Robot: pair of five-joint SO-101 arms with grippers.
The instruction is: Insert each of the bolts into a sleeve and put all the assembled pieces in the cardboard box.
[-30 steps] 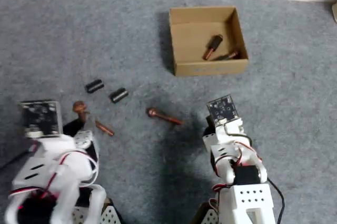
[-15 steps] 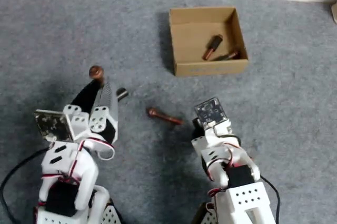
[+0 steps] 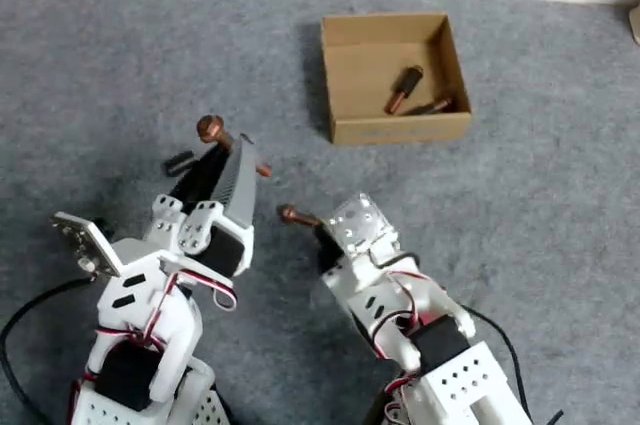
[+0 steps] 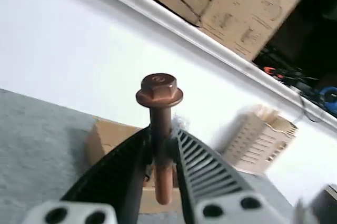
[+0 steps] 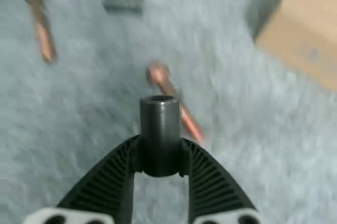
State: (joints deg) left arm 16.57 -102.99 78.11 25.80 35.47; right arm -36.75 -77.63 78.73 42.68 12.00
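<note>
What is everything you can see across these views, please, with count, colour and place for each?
carpet: one, grey, under everything.
cardboard box: one, brown, open, at the carpet's far side.
assembled pieces: two, copper in black, inside the box.
held bolt: one, copper, head up in the left gripper.
loose bolts: two, copper, lying on the carpet.
held sleeve: one, black, in the right gripper.
loose sleeve: at least one, black, on the carpet near the left gripper.
left gripper: one, black, shut on the held bolt.
right gripper: one, black, shut on the held sleeve.
</note>
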